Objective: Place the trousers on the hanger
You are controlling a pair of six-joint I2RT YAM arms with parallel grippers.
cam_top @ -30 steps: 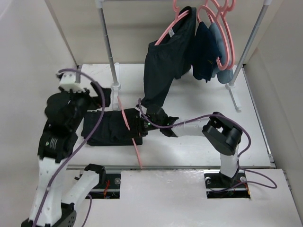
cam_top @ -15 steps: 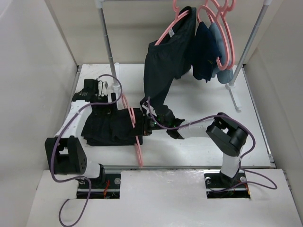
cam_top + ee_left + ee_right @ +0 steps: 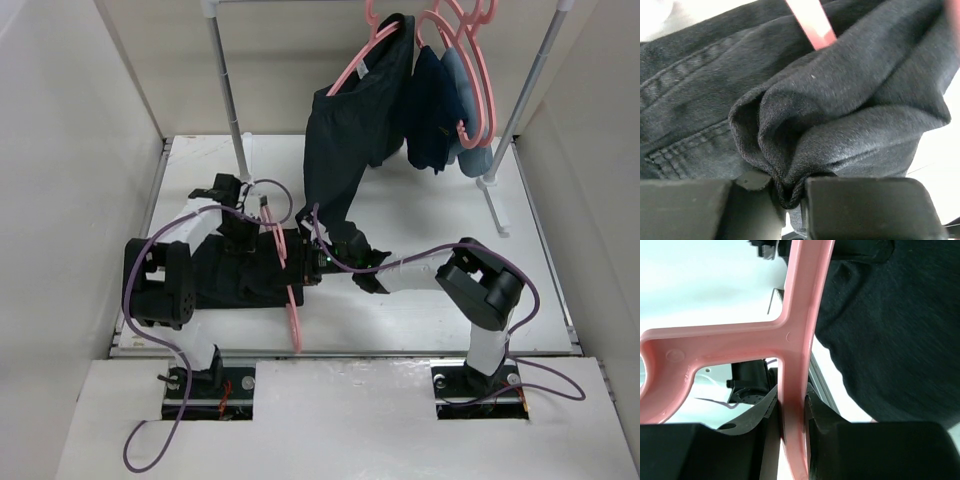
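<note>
The black trousers (image 3: pixel 235 278) lie folded on the white table, left of centre. A pink hanger (image 3: pixel 291 305) lies across their right end, its thin bar running toward the near edge. My left gripper (image 3: pixel 254 230) is down at the trousers' far edge, shut on a bunched fold of the dark cloth (image 3: pixel 850 100); the fold is pinched between its fingers (image 3: pixel 865 205), with a strip of the hanger (image 3: pixel 812 22) just beyond. My right gripper (image 3: pixel 302 262) is shut on the hanger's stem (image 3: pixel 792 340), below the junction with its crossbar, and the trousers (image 3: pixel 890 330) lie to its left.
A clothes rack stands at the back on two posts (image 3: pixel 228 90) (image 3: pixel 520 110). On it hang a shorter black garment (image 3: pixel 350 130) and navy and pale-blue clothes (image 3: pixel 445 110) on pink hangers. Side walls close in the table. The black garment's hem dangles just behind my right gripper.
My left arm has swung in from the table's left side to the trousers' far edge, and its gripper has shut on a fold of cloth. The right gripper keeps its hold on the hanger.
</note>
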